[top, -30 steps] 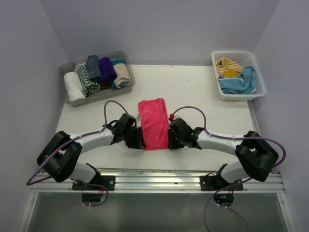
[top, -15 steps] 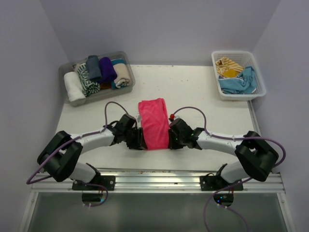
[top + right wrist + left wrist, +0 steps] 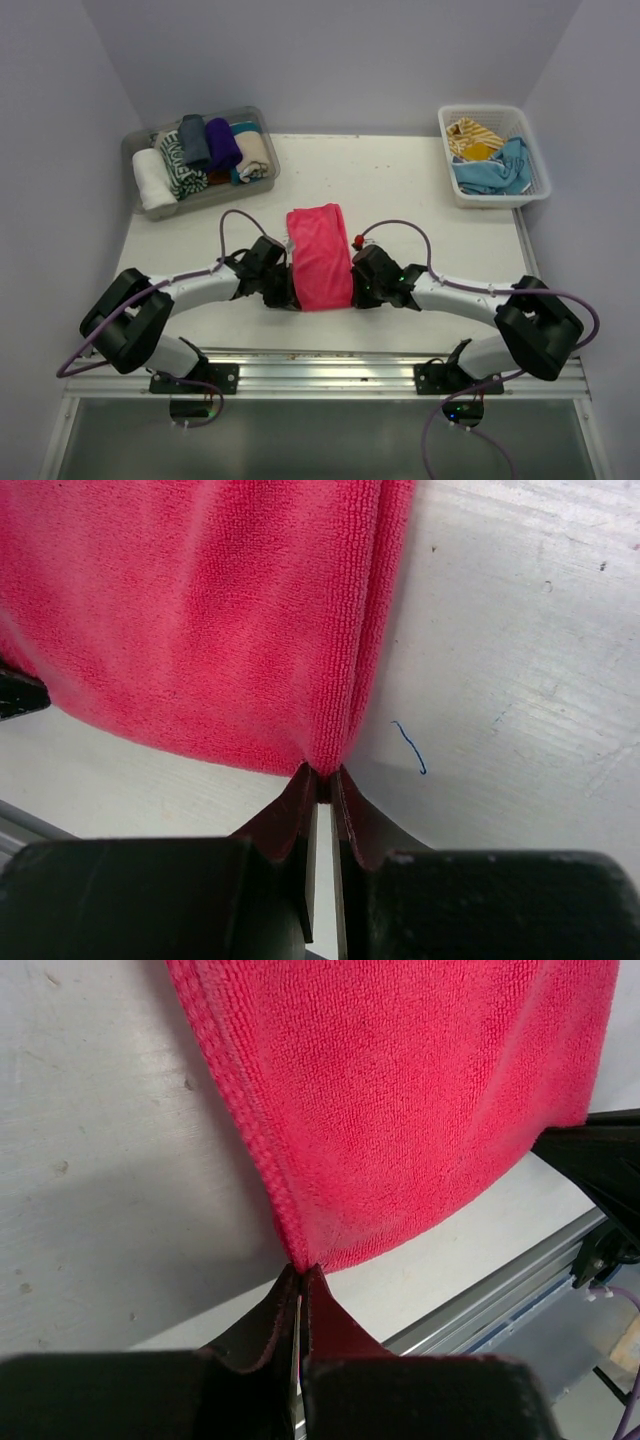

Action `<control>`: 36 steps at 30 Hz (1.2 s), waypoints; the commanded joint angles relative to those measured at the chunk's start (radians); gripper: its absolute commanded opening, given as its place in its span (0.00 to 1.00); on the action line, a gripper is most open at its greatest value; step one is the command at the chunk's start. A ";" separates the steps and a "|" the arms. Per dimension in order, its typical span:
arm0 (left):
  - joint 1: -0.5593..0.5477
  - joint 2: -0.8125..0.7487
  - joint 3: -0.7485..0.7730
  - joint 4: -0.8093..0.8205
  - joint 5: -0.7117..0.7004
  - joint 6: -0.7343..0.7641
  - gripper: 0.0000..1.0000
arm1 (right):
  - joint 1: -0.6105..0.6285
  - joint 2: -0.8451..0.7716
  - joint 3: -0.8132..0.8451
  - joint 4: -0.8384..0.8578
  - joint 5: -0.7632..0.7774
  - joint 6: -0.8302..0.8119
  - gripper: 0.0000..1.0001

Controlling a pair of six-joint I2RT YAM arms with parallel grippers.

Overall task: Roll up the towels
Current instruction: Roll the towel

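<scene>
Vs. a sec earlier, very little changed. The pink towel (image 3: 318, 255) lay in about the same spot, mid-desk near the front edge, folded into a long strip running away from the arms. The right arm's elbow had swung out a bit to the right & nearer the rail. Both hands sat almost where they were.

Left hand (image 3: 283, 290) was clamped on the strip's near-left corner. In the wrist view its fingers were pressed together w/ the hem caught at the tips (image 3: 303, 1275). Right hand (image 3: 357, 285) was likewise pinched shut on the near-right corner (image 3: 322, 775), w/ folded layers visible at that edge. The near edge looked barely raised off the desk (image 3: 420, 190), if at all.

Judgement: grip was set, roll not yet begun. No curl showed in the cloth, so the small arm shift was prob. just lining up before turning the near edge over & rolling it away.

Around: clear tray (image 3: 131, 150) at far left held finished rolls, e.g. a white roll (image 3: 152, 180) & a purple roll (image 3: 222, 143). White basket (image 3: 541, 181) at far right held loose ones: a mustard striped towel (image 3: 470, 135) & a light blue towel (image 3: 495, 172). Both containers stood well apart from the strip. Nothing lay on the desk beyond the strip's far end, so the rolling path looked free. Main risk: one corner slipping & the roll going skewed.
</scene>
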 commanded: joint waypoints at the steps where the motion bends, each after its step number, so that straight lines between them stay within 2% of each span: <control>1: -0.006 -0.038 0.071 -0.060 -0.065 0.001 0.00 | 0.002 -0.065 0.043 -0.071 0.058 -0.009 0.00; 5: -0.006 -0.047 0.131 -0.113 -0.091 0.008 0.00 | 0.002 -0.083 0.087 -0.109 0.092 -0.043 0.00; 16: 0.005 0.031 0.294 -0.241 -0.155 0.025 0.00 | -0.027 0.012 0.228 -0.115 0.114 -0.112 0.00; 28: 0.065 0.069 0.363 -0.251 -0.145 0.042 0.00 | -0.085 0.105 0.322 -0.071 0.089 -0.161 0.00; 36: 0.112 0.187 0.432 -0.241 -0.160 0.059 0.00 | -0.105 0.222 0.428 -0.057 0.071 -0.186 0.01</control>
